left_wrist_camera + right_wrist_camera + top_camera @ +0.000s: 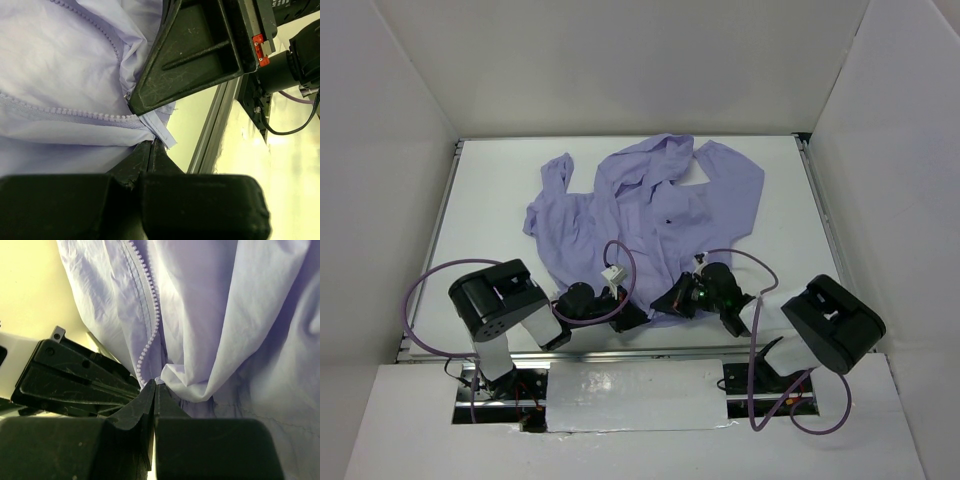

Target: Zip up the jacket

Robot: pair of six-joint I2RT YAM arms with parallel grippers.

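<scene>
The lavender jacket (pixel 650 215) lies crumpled on the white table, its bottom hem towards the arms. My left gripper (pixel 632 318) and right gripper (pixel 667 302) meet at that hem near the table's front edge. In the left wrist view the left gripper (pixel 152 143) is shut on the hem corner where a row of zipper teeth (pixel 75 114) ends. The right gripper's dark fingers (pixel 190 55) sit just above, touching the cloth. In the right wrist view the right gripper (pixel 156 384) is shut on a fold of jacket (pixel 225 315) at the foot of the open zipper teeth (pixel 148 337).
The table's metal front rail (pixel 216 120) runs close beside both grippers. White walls enclose the table (pixel 490 220) on three sides. Purple cables (pixel 620 262) loop over the arms. The left gripper's body (pixel 75 382) crowds the right one on its left.
</scene>
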